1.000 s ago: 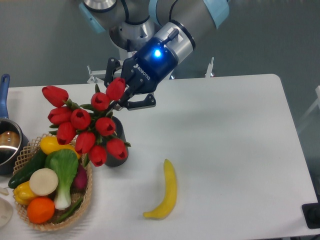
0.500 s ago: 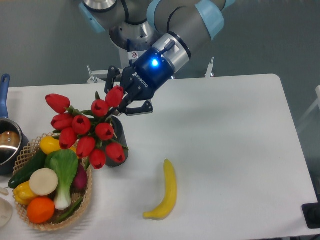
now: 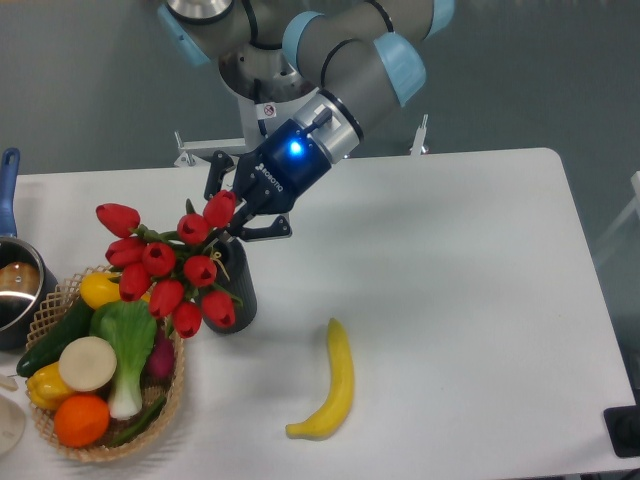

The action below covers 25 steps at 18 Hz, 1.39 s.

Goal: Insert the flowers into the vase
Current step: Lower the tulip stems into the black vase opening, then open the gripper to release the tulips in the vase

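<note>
white tabletop (image 3: 450,260) | jaws (image 3: 232,208) grip tulip bunch (image 3: 165,265) | over ribbed cyl. vase (image 3: 237,295)

The flowers (image 3: 165,265) showed glossy, plastic-looking red heads above the matt dark vase (image 3: 238,293), the gripper (image 3: 240,203) looked matt black under a brushed-metal wrist, the basket (image 3: 170,395) was rough woven wicker, the banana (image 3: 331,385) smooth and waxy, and the table (image 3: 450,300) matt white.

I log: white table (image 3: 450,300); woven basket (image 3: 172,395) of vegetables at its front-left corner; banana (image 3: 333,383) near the front edge; blue-handled pot (image 3: 12,285) at the left edge.
</note>
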{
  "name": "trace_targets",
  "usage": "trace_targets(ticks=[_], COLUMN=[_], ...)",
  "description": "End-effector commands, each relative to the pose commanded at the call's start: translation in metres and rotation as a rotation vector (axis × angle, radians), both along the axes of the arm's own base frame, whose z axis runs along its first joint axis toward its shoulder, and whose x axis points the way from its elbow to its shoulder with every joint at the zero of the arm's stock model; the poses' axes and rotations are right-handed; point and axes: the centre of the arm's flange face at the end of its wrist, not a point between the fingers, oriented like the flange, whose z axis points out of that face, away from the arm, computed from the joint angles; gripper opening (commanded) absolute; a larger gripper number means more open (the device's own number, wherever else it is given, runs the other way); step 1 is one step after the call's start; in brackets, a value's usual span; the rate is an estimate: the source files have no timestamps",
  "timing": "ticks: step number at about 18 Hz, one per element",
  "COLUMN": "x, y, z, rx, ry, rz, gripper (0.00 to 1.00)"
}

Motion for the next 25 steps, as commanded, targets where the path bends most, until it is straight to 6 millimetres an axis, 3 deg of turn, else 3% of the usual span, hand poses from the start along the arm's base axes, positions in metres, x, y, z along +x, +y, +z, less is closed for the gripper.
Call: trace_targets(ticks=[1, 6, 10, 12, 13, 15, 20, 25], x=[0.001, 0.01, 0.01, 0.012, 0.012, 0.011, 0.012, -0.011], y=[-0.001, -0.008, -0.011, -0.012, -0.013, -0.014, -0.035, -0.064], z=[-0.014, -0.043, -0.053, -0.053, -0.053, -0.051, -0.034, -0.015], rx=[-0.016, -0.047, -0.09, -0.092, -0.093, -0.094, -0.09, -0.128], ry=[0.005, 0.032, 0.042, 0.04, 0.039, 0.036, 0.059, 0.106], rz=[-0.005, -0.022, -0.018, -0.016, -0.014, -0.01, 0.037, 0.139], gripper=[0.07, 0.26, 0.42, 0.6, 0.75, 0.97, 1.0, 1.0])
